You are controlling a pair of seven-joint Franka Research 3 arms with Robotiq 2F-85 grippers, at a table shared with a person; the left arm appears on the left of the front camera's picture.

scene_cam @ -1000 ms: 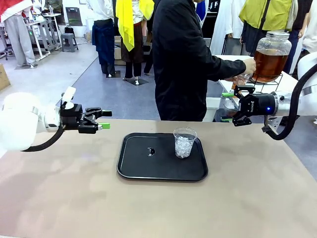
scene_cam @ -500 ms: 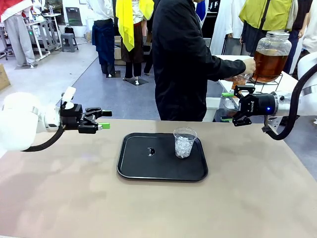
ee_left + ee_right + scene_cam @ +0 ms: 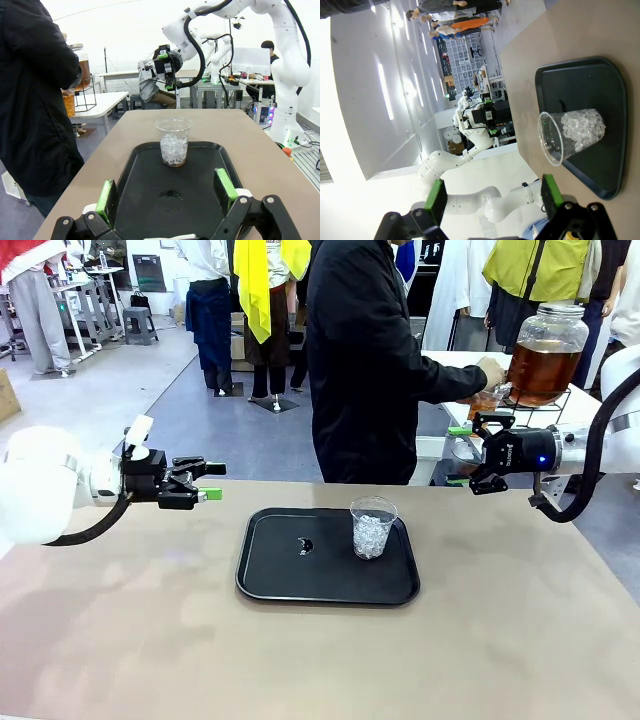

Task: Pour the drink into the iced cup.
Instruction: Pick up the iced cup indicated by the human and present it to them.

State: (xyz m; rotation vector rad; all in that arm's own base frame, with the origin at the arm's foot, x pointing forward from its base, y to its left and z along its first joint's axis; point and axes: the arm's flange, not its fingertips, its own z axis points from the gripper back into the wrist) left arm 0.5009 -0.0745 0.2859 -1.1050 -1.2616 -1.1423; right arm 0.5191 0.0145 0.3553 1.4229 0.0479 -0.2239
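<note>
Left gripper: jaws wide apart, empty, above the table's left side. Right gripper: jaws wide apart, empty, above the far right edge. The iced cup stands upright on the black tray, at 4 o'clock from the left gripper and 8 o'clock from the right gripper, well apart from both. The drink sits in a glass dispenser jar at 1 o'clock from the right gripper. The person's hand is at the jar's left side.
</note>
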